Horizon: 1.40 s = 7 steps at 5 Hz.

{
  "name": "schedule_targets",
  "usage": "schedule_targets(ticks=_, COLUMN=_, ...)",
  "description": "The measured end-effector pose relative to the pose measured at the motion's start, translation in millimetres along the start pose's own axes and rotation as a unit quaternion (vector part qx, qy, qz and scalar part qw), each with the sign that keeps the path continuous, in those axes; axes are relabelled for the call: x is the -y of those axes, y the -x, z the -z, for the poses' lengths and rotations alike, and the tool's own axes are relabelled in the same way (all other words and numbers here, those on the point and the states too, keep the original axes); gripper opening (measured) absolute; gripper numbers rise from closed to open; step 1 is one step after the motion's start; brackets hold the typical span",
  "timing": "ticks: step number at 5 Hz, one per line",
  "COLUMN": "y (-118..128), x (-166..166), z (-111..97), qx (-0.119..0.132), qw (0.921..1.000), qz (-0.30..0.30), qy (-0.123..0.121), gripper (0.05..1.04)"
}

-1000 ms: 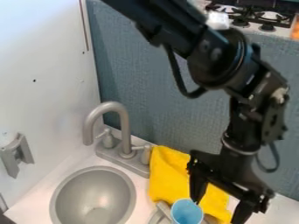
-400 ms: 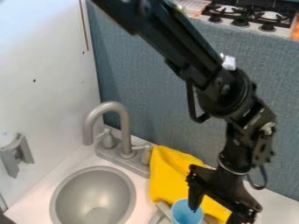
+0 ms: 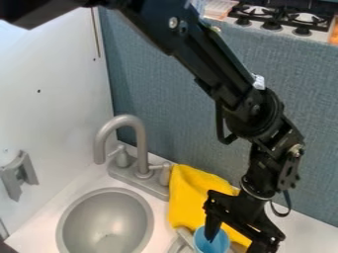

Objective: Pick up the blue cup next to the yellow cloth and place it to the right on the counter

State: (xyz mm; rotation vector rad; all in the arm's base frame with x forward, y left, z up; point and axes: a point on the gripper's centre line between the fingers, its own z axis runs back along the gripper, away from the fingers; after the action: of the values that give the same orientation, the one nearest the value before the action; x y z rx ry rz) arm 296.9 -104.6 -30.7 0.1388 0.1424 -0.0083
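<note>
The gripper (image 3: 233,246) hangs low at the bottom right of the camera view, tilted, its two fingers spread wide. One finger is down at the mouth of a light blue cup (image 3: 222,240), overlapping it in view; whether it touches the cup I cannot tell. The other finger stands to the right of the cup, close to the bottom edge of the view. Behind the cup and gripper lies a crumpled yellow cloth (image 3: 191,197), partly covered by the gripper. Beside the cup on its left is a grey object (image 3: 181,240), cut off by the bottom edge.
A round grey sink (image 3: 105,220) lies left of the cup, with a grey faucet (image 3: 140,143) and its handles behind it. A blue-grey panel (image 3: 191,123) rises behind the counter. A stove (image 3: 280,20) shows at the top right, and a grey bracket (image 3: 20,174) on the left wall.
The gripper has moved down and to the left, bringing one finger from beside the cup's rim to over its mouth. The cup, cloth and sink have stayed in place.
</note>
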Motion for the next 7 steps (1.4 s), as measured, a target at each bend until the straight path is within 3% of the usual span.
schedule_targets(ticks=1, y=-4.4, x=-2.2, z=1.5, qx=0.005, qw=0.9999, qz=-0.007, qy=0.013, gripper=1.000)
schedule_targets(ticks=2, y=-1.8, x=-1.1, z=14.4, qx=-0.009, qw=0.9999, qz=0.001, qy=0.010, gripper=1.001)
schedule_targets(ticks=3, y=-3.2, x=-0.3, z=15.7, qx=-0.008, qw=0.9996, qz=0.007, qy=0.027, gripper=0.961)
schedule_targets(ticks=4, y=-0.8, x=-2.0, z=23.8, qx=-0.023, qw=0.9994, qz=0.006, qy=0.026, gripper=0.784)
schedule_targets(ticks=6, y=0.7, x=-2.0, z=23.4, qx=-0.029, qw=0.9992, qz=0.001, qy=0.027, gripper=0.233)
schedule_targets(ticks=7, y=0.0, x=-1.5, z=17.1, qx=-0.041, qw=0.9989, qz=0.001, qy=0.024, gripper=0.108)
